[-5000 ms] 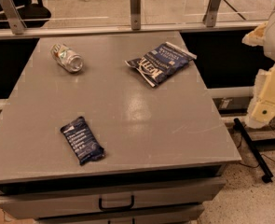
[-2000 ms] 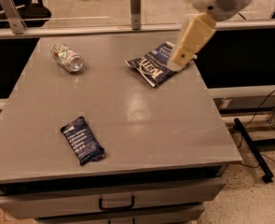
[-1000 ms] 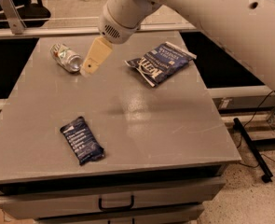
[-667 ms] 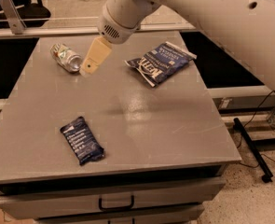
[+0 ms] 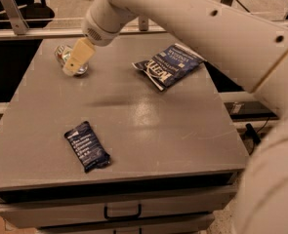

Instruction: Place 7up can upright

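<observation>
The 7up can (image 5: 63, 54) lies on its side at the far left of the grey table (image 5: 133, 116), silvery with green marks. My gripper (image 5: 78, 58) reaches in from the upper right on a thick white arm and hangs right over the can, covering its right half. The beige finger (image 5: 80, 55) points down and left onto the can.
A large dark blue snack bag (image 5: 168, 65) lies at the far right of the table. A small dark blue snack bar (image 5: 87, 146) lies near the front left. A drawer with a handle (image 5: 122, 212) sits below the front edge. Rails run behind the table.
The arm swung in from the right, passed over the large bag and moved left to the can. The gripper is now over the can. The can and bags lie as before.
</observation>
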Controlling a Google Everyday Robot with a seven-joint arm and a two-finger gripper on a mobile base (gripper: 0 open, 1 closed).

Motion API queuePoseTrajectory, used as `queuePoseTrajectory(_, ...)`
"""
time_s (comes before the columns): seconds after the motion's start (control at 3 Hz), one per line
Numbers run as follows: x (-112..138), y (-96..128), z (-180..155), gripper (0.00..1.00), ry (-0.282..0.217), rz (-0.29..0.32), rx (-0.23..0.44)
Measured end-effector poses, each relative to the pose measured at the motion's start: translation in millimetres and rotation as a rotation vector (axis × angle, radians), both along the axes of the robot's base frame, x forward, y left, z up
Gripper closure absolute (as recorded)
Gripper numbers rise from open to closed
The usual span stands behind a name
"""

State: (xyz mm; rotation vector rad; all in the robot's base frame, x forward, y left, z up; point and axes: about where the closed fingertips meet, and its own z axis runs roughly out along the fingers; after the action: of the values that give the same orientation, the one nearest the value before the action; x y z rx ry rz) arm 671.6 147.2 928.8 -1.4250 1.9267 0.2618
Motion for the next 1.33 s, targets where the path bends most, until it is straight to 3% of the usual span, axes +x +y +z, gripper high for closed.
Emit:
queuePoseTrajectory(0.67, 51.3, 75.2, -40.3, 0.00, 0.072, -0.087, 0.013)
queuePoseTrajectory(1.33, 78.3, 111.1, -65.2, 0.00, 0.134, -0.180, -0.070)
